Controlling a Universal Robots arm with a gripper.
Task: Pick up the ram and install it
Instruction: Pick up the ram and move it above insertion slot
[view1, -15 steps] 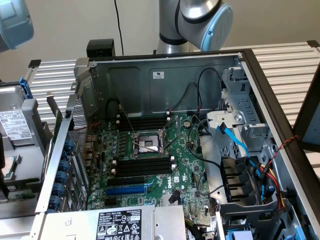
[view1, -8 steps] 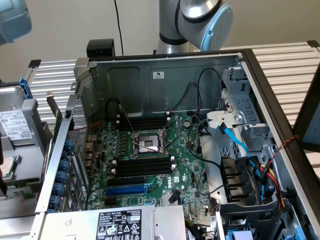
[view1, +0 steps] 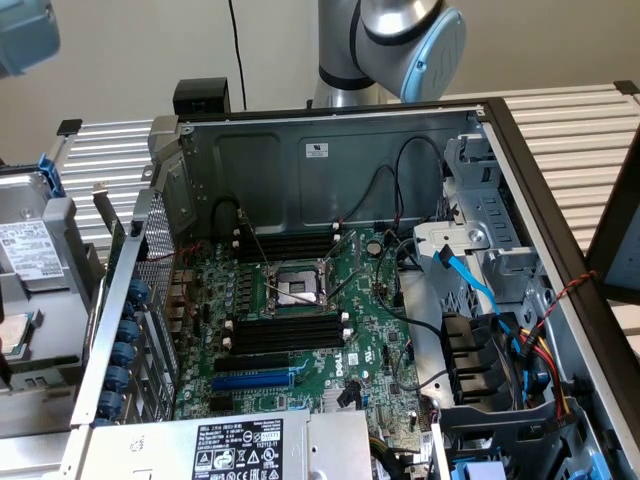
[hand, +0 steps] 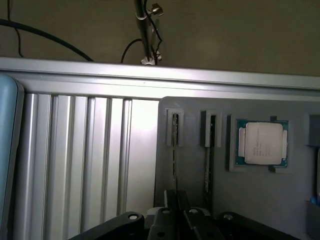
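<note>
Two upright slots in the grey holder (hand: 195, 170), the ram (hand: 175, 131) edge-on in the one farther from the processor (hand: 262, 143), in line with the tool (hand: 177, 212) (open or closed: cannot tell). Best centred on the stick's thin edge, square to it, without twisting in the slot.
</note>
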